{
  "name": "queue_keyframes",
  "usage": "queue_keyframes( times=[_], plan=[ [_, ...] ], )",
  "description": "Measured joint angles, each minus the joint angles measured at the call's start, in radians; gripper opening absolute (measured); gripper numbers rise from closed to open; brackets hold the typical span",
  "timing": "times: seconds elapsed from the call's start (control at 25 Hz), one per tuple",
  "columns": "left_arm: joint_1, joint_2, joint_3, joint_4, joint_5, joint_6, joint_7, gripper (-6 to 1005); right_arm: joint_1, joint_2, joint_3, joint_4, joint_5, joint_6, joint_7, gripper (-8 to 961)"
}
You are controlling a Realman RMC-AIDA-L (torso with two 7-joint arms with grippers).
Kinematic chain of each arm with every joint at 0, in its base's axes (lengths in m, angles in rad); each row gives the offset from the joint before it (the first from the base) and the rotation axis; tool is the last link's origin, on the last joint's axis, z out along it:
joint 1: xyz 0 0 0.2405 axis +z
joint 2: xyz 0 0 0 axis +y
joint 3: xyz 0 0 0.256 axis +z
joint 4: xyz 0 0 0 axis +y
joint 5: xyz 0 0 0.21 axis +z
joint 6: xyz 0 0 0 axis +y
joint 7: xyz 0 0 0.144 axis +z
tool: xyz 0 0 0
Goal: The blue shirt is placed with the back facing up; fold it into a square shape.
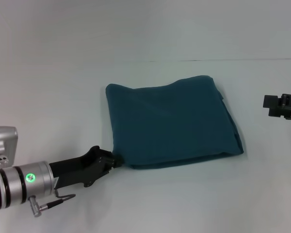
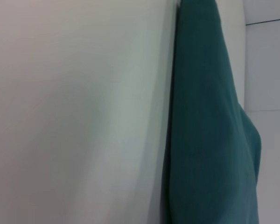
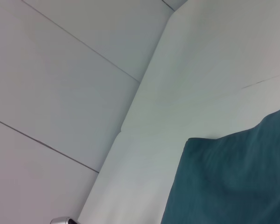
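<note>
The blue shirt (image 1: 172,121) lies folded into a rough square in the middle of the white table (image 1: 63,97), plain teal side up, no lettering showing. My left gripper (image 1: 115,161) is low at the shirt's near left corner and touches its edge. The shirt also shows in the left wrist view (image 2: 210,130) and in the right wrist view (image 3: 233,182). My right gripper (image 1: 281,107) hangs at the right edge of the head view, apart from the shirt and partly cut off.
The white table runs back to a pale wall (image 1: 145,29). The left arm's silver wrist with a green light (image 1: 29,178) lies over the near left of the table.
</note>
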Motion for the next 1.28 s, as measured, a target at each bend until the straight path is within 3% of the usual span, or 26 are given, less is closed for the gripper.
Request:
queue_keyframes(
  times=[0.84, 1.16, 1.28],
  plan=[
    [0.098, 0.005, -0.063, 0.065, -0.011, 0.096, 0.022, 92, 0.007, 0.0, 0.0, 0.013, 0.0, 0.001, 0.004, 879],
    [0.116, 0.019, -0.071, 0.088, 0.002, 0.125, 0.073, 113, 0.005, 0.001, 0.0, 0.012, 0.0, 0.0, 0.007, 879],
    [0.155, 0.024, -0.078, 0.155, -0.005, 0.172, 0.085, 217, 0.003, 0.0, -0.001, 0.012, 0.0, 0.002, 0.007, 879]
  ],
)
